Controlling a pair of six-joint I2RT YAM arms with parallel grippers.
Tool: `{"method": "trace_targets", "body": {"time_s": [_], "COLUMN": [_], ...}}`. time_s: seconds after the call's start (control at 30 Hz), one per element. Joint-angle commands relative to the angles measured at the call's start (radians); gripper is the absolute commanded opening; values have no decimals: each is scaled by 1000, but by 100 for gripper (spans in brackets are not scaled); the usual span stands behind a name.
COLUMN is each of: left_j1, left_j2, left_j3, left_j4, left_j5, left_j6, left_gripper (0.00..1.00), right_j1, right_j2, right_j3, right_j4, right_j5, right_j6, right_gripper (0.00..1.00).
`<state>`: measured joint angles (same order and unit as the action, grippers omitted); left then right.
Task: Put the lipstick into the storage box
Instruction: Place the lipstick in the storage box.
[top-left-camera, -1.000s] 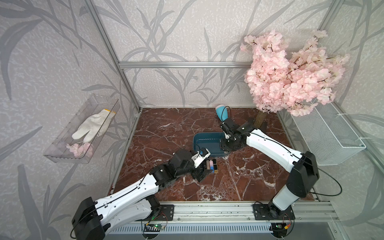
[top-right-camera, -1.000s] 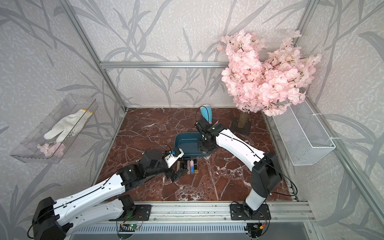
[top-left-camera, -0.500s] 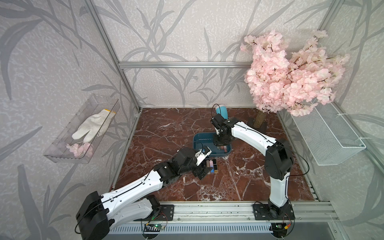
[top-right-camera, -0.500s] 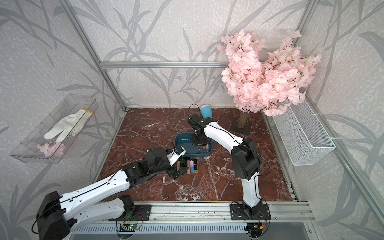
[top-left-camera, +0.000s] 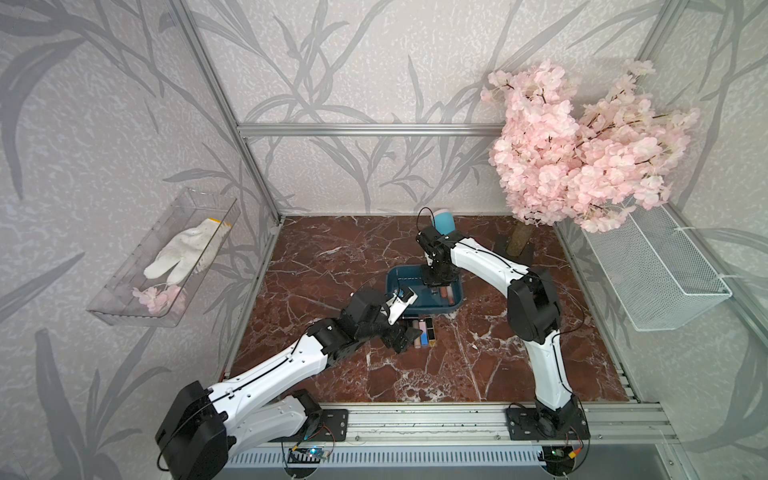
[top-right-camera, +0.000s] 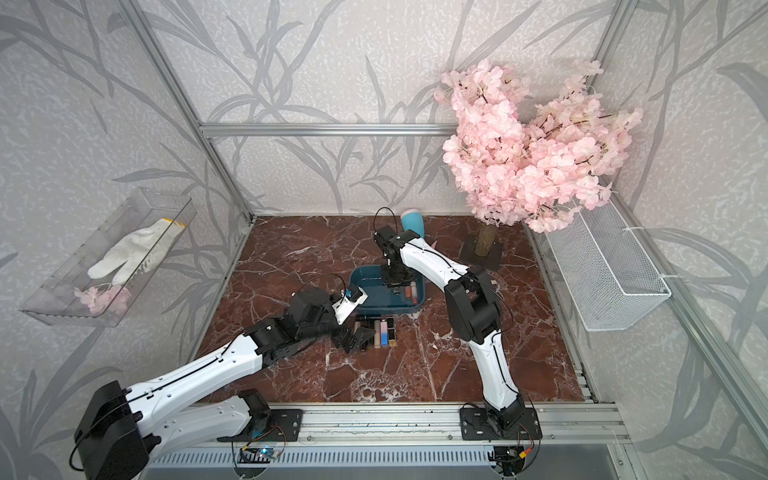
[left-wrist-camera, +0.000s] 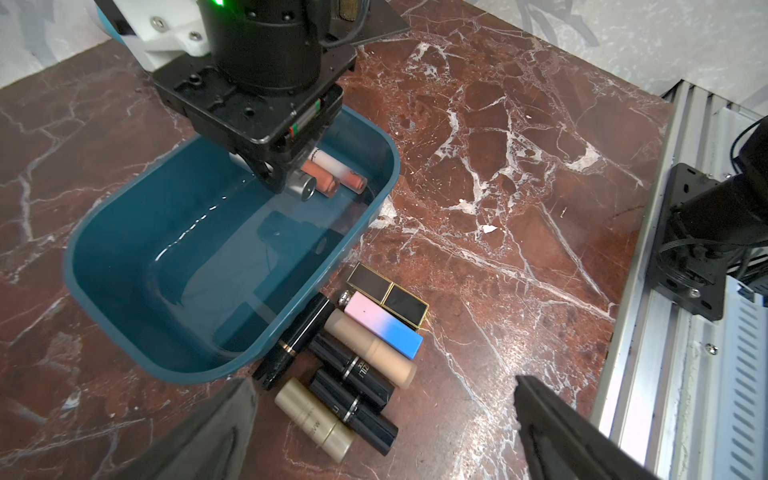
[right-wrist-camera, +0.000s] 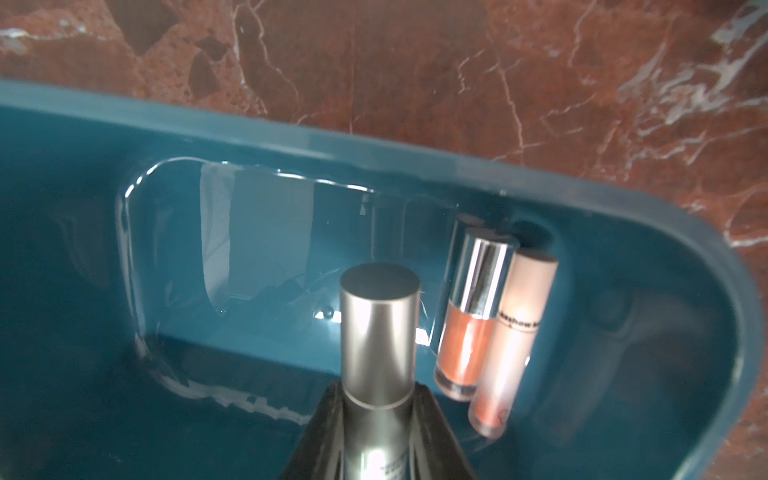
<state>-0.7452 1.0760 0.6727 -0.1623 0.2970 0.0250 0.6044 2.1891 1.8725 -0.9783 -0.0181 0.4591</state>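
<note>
My right gripper (right-wrist-camera: 377, 428) pinches a silver metal lipstick (right-wrist-camera: 378, 324) inside the teal plastic box (right-wrist-camera: 374, 153), beside two peach tubes (right-wrist-camera: 469, 332); seven lipsticks (left-wrist-camera: 365, 357) wait outside.

"How many lipsticks do you count from your end?"

"I make it ten; seven in the row of lipsticks (left-wrist-camera: 351, 361) beside the storage box (left-wrist-camera: 116, 257); two lying inside it, an orange gloss (right-wrist-camera: 465, 332) and a pale pink tube (right-wrist-camera: 515, 324); one silver tube (right-wrist-camera: 378, 328) hanging above the box floor."

"And everything else?"

"On my screens, one box; two arms, the left arm (top-left-camera: 270, 374) and the right arm (top-left-camera: 490, 266); one blossom tree (top-left-camera: 582, 158); one wire basket (top-left-camera: 665, 282); one clear tray (top-left-camera: 124, 307), with one white glove (top-left-camera: 183, 253) and one pink sprig (top-left-camera: 160, 297) in it; one blue cup (top-left-camera: 444, 220)."
</note>
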Motion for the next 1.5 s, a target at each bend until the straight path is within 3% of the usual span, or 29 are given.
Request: {"method": "trace_targets", "body": {"time_s": [0.0, 0.93, 1.27, 1.47], "left_j1": [16, 59, 59, 61], "left_j2": [13, 70, 28, 1], "left_j3": [29, 41, 25, 10], "left_j4": [30, 43, 8, 1], "left_j5": [82, 189, 174, 165], "left_j6": [-25, -41, -40, -39], "left_gripper": [100, 100, 100, 100], "right_j1": [-14, -32, -31, -32], "right_j2": [27, 98, 103, 89], "right_j3": [36, 7, -26, -32], "right_j4": [-36, -19, -7, -12], "right_j5": [3, -5, 3, 10], "right_j6": [-13, -10, 3, 13], "right_gripper": [17, 19, 24, 36]}}
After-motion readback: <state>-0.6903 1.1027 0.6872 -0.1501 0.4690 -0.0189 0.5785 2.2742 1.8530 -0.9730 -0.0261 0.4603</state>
